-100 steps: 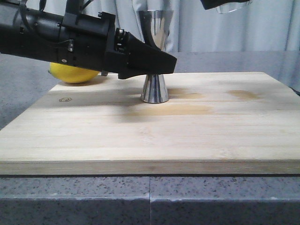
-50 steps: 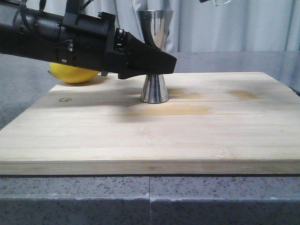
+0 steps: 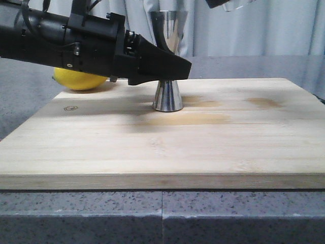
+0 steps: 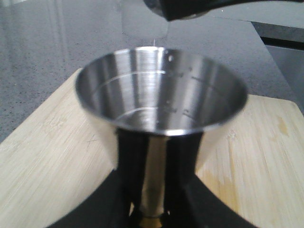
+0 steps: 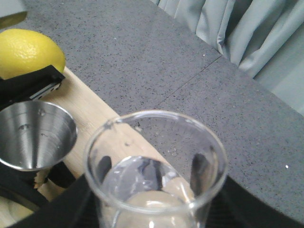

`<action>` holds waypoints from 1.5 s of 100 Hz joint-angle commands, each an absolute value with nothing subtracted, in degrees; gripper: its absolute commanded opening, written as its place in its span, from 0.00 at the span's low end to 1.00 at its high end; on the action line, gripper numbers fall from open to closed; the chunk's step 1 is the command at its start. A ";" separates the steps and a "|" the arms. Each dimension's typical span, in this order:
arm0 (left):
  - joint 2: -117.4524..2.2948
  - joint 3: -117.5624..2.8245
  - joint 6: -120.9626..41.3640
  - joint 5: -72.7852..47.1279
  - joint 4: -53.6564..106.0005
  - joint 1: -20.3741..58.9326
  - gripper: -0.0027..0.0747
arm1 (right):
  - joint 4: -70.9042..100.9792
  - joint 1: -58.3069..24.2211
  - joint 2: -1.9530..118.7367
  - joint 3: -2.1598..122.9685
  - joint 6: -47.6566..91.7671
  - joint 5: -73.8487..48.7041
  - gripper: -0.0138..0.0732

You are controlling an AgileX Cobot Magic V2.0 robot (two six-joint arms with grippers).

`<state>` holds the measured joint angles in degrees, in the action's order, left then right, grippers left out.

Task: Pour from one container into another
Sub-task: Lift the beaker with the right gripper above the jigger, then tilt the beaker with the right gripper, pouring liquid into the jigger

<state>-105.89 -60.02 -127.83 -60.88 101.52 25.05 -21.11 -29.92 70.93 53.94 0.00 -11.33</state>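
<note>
The steel jigger (image 3: 168,96) stands upright on the wooden board (image 3: 213,147), towards its back. My left gripper (image 3: 167,68) is shut on its narrow waist. In the left wrist view the wide cup of the jigger (image 4: 161,95) fills the frame, with black fingers (image 4: 130,175) on either side of the stem. The glass beaker (image 3: 239,4) hangs at the top edge of the front view, up and right of the jigger, and only its lower part shows. My right gripper (image 5: 152,190) is shut on the beaker (image 5: 156,161), with the jigger (image 5: 35,135) low beside it.
A yellow lemon (image 3: 78,79) lies behind the left arm at the board's back left corner. The board rests on a grey speckled counter (image 3: 228,213). A pale curtain (image 3: 264,30) hangs behind.
The beaker and right gripper shifted left towards the jigger along the top edge. The left arm and jigger have not moved.
</note>
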 commanded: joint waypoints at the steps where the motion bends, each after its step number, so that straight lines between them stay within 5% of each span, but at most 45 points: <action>1: -103.49 -62.24 -126.33 -64.75 105.99 25.58 0.19 | -21.29 -29.94 69.56 56.15 0.47 -7.99 0.44; 150: -103.49 -69.07 -117.08 -65.71 95.84 28.51 0.19 | -22.76 -33.15 69.69 60.81 20.02 -19.80 0.44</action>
<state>-105.89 -67.31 -117.39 -62.81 92.04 28.04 -21.69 -33.06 70.93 58.64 17.89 -22.95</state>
